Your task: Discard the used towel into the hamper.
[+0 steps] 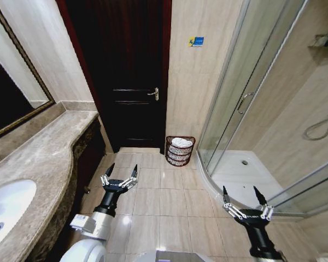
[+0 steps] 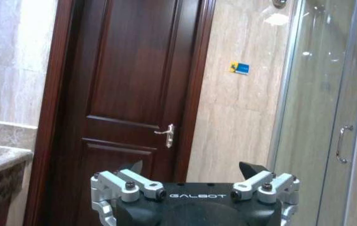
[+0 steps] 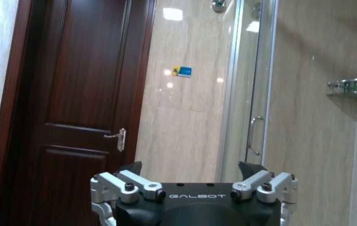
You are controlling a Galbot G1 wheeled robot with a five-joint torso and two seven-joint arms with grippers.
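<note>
The hamper (image 1: 180, 151) is found just below the middle of the head view, standing on the tiled floor (image 1: 164, 202) against the beige wall, between the dark wooden door (image 1: 128, 76) and the glass shower enclosure (image 1: 246, 98). A white towel (image 1: 181, 142) is seen lying inside it, bunched at the rim.

The left tool (image 1: 119, 173) is held low in the lower left centre of the head view, above the floor and well apart from the hamper. Its fingers are spread wide and nothing is held between them. In the left wrist view the same tool (image 2: 192, 167) is shown at the lower edge, facing the door and its lever handle (image 2: 165, 133), jaws apart and empty.

The right tool (image 1: 241, 195) is held in the lower right of the head view, beside the curved shower threshold. Its fingers are likewise spread wide with nothing gripped. In the right wrist view the tool (image 3: 191, 167) is pointed toward the door and wall, jaws apart.

A marble table (image 1: 38, 158) with a white basin (image 1: 8, 210) is noted along the left edge of the head view, under a framed mirror (image 1: 11, 93)
</note>
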